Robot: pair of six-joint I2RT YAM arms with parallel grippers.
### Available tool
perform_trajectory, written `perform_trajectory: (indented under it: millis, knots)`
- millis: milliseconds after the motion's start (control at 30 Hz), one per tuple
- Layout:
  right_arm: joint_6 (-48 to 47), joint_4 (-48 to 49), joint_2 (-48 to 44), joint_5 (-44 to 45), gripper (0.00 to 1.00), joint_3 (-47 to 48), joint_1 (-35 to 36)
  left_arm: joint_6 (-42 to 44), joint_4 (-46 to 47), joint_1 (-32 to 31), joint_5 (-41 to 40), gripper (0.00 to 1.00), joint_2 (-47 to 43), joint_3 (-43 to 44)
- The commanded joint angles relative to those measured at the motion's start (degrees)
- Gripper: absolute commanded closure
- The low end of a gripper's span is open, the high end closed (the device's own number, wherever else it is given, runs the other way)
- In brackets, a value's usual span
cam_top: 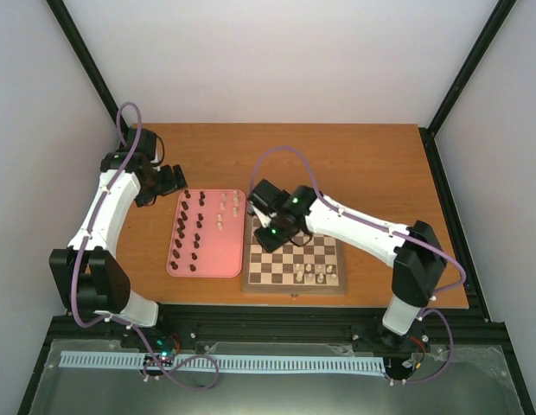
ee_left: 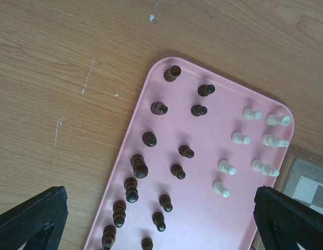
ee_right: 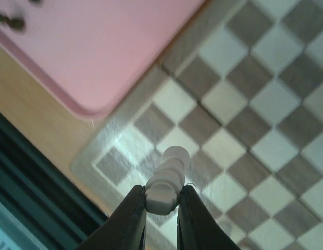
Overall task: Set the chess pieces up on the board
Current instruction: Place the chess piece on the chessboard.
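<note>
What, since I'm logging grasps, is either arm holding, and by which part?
The right gripper holds a cream-white chess piece by one end, the rest jutting out. The left gripper is open and empty.

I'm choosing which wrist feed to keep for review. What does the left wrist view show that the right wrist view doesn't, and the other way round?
Only the left wrist view: cream pieces standing on the pink tray, rows of dark pieces in sharp focus, and the left hand open above them.
Only the right wrist view: the right hand shut on a held cream piece over the board near its corner.
Both share: the tray, part of the board, and the wooden table. The right wrist view shows dark pieces only as blurs.
</note>
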Motion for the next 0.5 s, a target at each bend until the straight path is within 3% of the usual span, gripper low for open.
perform_trajectory:
  millis: [0, 467]
  knots:
    - [2.5, 2.7, -6.4, 0.8, 0.86, -10.1, 1.8, -0.2, 0.5, -0.2, -0.2, 0.00, -1.5, 1.1]
    - [6.5, 9.3, -16.0, 0.9, 0.86, -26.2, 3.1, -0.2, 0.4, -0.2, -0.4, 0.00, -0.1, 1.7]
